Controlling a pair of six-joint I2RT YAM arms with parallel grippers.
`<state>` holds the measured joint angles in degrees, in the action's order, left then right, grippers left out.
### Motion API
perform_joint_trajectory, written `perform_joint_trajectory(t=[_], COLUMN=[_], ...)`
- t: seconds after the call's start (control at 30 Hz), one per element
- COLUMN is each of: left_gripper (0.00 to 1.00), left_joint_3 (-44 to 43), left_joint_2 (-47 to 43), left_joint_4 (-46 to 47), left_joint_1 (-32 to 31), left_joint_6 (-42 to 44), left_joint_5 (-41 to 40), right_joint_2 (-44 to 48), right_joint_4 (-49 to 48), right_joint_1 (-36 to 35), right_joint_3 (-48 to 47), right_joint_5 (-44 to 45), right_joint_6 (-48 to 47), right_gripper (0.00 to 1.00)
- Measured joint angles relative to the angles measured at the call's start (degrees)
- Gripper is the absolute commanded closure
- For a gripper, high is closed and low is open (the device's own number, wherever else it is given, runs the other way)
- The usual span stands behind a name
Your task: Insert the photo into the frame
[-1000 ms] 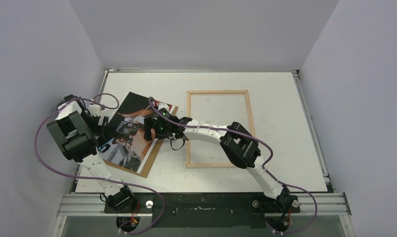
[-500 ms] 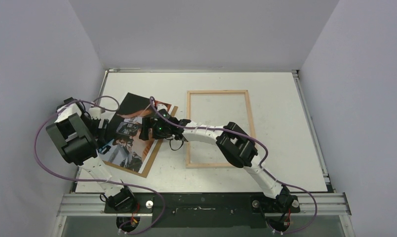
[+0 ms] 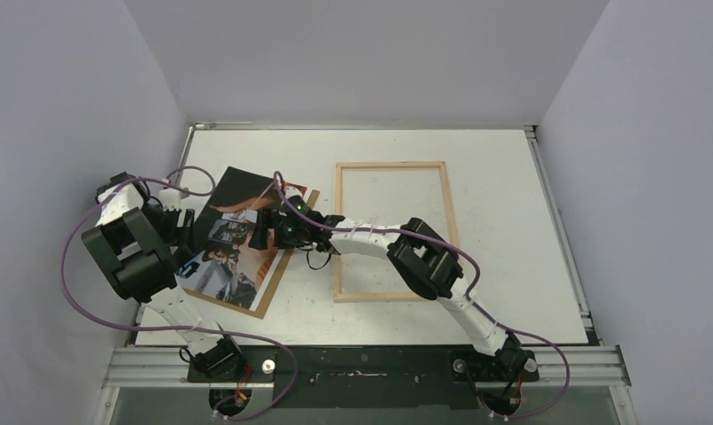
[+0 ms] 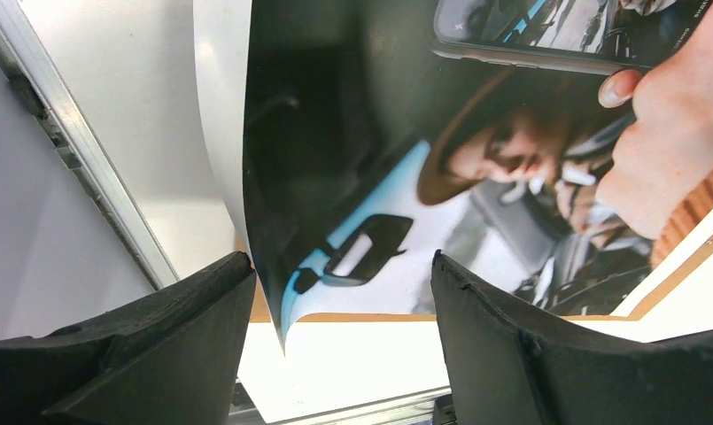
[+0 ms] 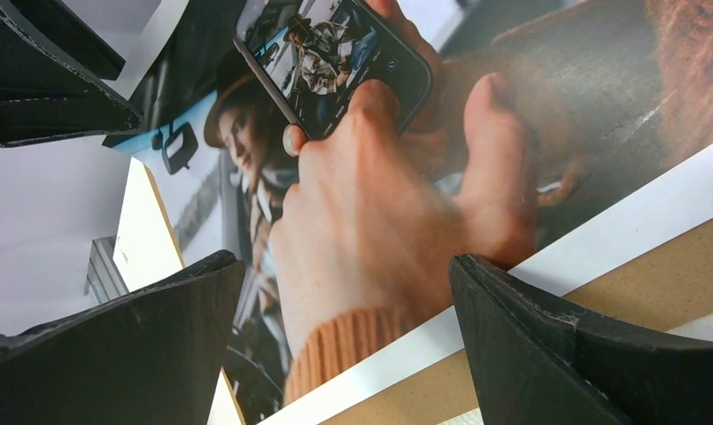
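Right gripper [image 3: 262, 228] shifted left across photo [image 3: 237, 205]; left arm drawn slightly outward. Top view: photo lies askew on brown backing [image 3: 266, 301], just left of frame [image 3: 391, 165], not touching it. Left wrist: left gripper [image 4: 339, 266] jaws apart, photo's curled edge between them, unclamped. Right wrist: jaws wide, hovering over photo's white-bordered edge.
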<state>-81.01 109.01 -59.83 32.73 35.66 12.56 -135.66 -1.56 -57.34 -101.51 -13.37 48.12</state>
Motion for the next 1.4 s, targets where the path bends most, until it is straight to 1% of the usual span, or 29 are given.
perform_joint_trajectory(t=[0.17,0.33,0.53,0.67,0.83,0.9,1.0,1.13,1.17,1.23,1.4], left_gripper=[0.35,0.41,0.55,0.68,0.77,0.78,0.76,0.77,0.80,0.88,0.98], left_joint_3=[0.0,1.8,2.9,2.9,2.9,2.9,3.0,4.8,5.4,6.1,6.3], left_joint_2=[-0.3,-1.4,-1.6,-1.6,-1.7,-2.1,-3.1,-5.1,-5.3,-5.3,-5.2], left_joint_4=[0.0,2.3,4.0,4.2,4.4,4.5,5.0,7.0,7.2,7.6,7.7], left_joint_1=[-0.1,-0.9,-1.6,-1.7,-1.7,-1.7,-1.9,-2.6,-2.8,-3.0,-3.0], left_joint_6=[0.0,0.0,0.5,0.8,1.0,1.0,1.2,1.9,2.1,2.4,2.8], left_joint_5=[-0.6,-4.5,-7.9,-8.7,-9.4,-9.7,-10.9,-13.1,-13.7,-14.5,-15.4], right_joint_2=[0.0,0.0,0.0,0.0,0.1,0.2,0.4,0.5,0.5,0.5,0.7], right_joint_4=[-2.0,-2.7,-2.8,-2.8,-3.2,-3.5,-3.8,-3.8,-3.8,-3.9,-4.9], right_joint_1=[0.3,0.4,0.7,0.7,0.8,0.8,1.0,1.2,1.3,1.4,1.5], right_joint_3=[0.9,1.2,1.2,1.3,1.6,1.9,2.2,2.3,2.3,2.4,3.2], right_joint_5=[-0.4,-0.7,-1.0,-1.1,-1.1,-1.1,-1.1,-1.1,-1.1,-1.2,-1.5], right_joint_6=[0.7,0.9,0.9,1.0,1.0,1.1,1.1,1.3,1.3,1.3,1.7], right_gripper=[0.10,0.11,0.11,0.12,0.12,0.12,0.12,0.12,0.12,0.12,0.12])
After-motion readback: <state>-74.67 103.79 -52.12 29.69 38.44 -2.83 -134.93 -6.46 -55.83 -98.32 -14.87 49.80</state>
